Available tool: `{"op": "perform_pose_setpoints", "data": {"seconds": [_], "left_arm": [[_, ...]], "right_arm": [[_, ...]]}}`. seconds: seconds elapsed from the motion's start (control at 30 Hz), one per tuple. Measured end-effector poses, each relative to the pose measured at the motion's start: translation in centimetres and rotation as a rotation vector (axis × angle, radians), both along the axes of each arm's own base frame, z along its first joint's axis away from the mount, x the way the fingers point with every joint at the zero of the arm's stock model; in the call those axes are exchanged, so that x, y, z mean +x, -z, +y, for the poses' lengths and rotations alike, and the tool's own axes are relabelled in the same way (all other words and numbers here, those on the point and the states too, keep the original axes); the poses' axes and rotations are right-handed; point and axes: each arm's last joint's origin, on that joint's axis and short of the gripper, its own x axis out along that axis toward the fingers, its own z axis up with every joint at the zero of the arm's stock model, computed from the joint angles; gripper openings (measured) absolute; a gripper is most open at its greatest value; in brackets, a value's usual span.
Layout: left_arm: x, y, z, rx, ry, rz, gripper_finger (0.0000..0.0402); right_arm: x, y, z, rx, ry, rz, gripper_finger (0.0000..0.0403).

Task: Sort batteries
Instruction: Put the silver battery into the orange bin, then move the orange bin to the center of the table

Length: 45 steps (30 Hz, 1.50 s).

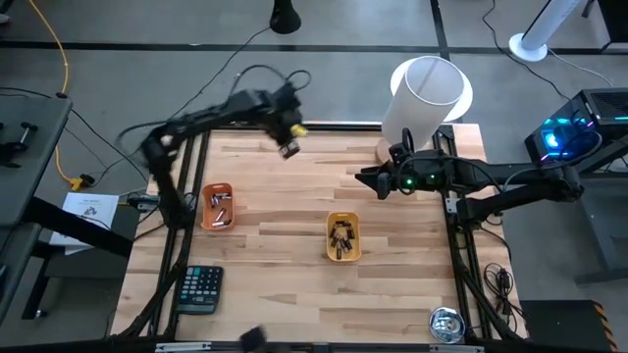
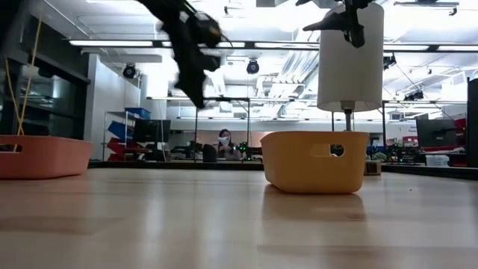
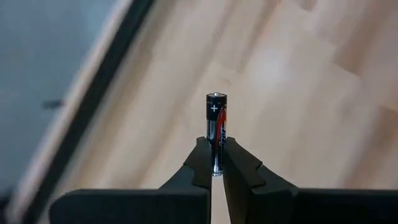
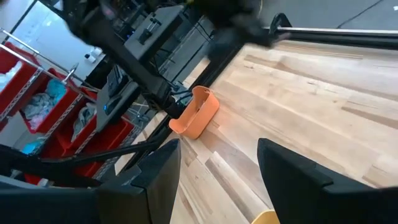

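Observation:
My left gripper (image 1: 287,149) is raised above the table's far edge, left of centre, and is shut on a black battery with a red band (image 3: 216,121). My right gripper (image 1: 368,179) hovers open over the table's right half, beyond the yellow tray (image 1: 342,253); its fingers (image 4: 158,171) stand wide apart. The yellow tray holds several dark batteries (image 1: 341,235). The orange tray (image 1: 218,224) near the left edge holds several silvery batteries (image 1: 222,208). Both trays rest flat on the wood, as the low view shows (image 2: 314,161) (image 2: 41,155). My left gripper (image 3: 216,157) pinches the battery's lower end (image 3: 216,163) between its two fingertips. The battery runs along the fingers and sticks out past their tips, with its plus end (image 3: 216,96) pointing away from the wrist. It is lifted clear of the table.
A white table lamp rises at the far right corner, just behind the right arm. A black calculator (image 1: 199,289) lies at the near left, and a small silver object (image 1: 446,324) at the near right corner. Bare wood (image 1: 285,211) lies between the trays.

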Motion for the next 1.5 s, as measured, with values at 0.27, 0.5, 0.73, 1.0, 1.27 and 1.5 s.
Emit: {"op": "perform_pose_setpoints", "data": {"seconds": [0.27, 0.5, 0.73, 1.0, 1.27, 1.5], "left_arm": [[-9.6, -0.3, -11.6, -0.031, -0.305, -0.095, 0.0002], [-15.9, 1.5, -17.3, -0.039, -0.626, -0.168, 0.0001], [-17.9, 3.9, -18.2, -0.097, -0.67, -0.012, 0.0064], [-18.1, 3.4, -18.5, -0.079, -0.568, 0.014, 0.0173], [-18.7, 4.9, -18.4, -0.027, -0.553, 0.082, 0.0176], [-18.9, 8.6, -19.6, -0.129, -0.492, 0.125, 0.0014]], "right_arm": [[-0.1, -0.1, 0.1, -0.04, -0.038, 0.006, 0.0209], [-0.1, -0.1, 0.1, -0.032, -0.05, 0.005, 0.0209], [-0.1, -0.1, 0.2, 0.029, -0.067, -0.007, 0.0209], [-0.1, -0.1, 0.9, 0.125, -0.05, -0.026, 0.0209], [-0.2, -0.1, 2.6, 0.216, 0.052, -0.065, 0.0209], [-0.4, -0.1, 3.4, 0.194, 0.123, -0.083, 0.0209]]}}
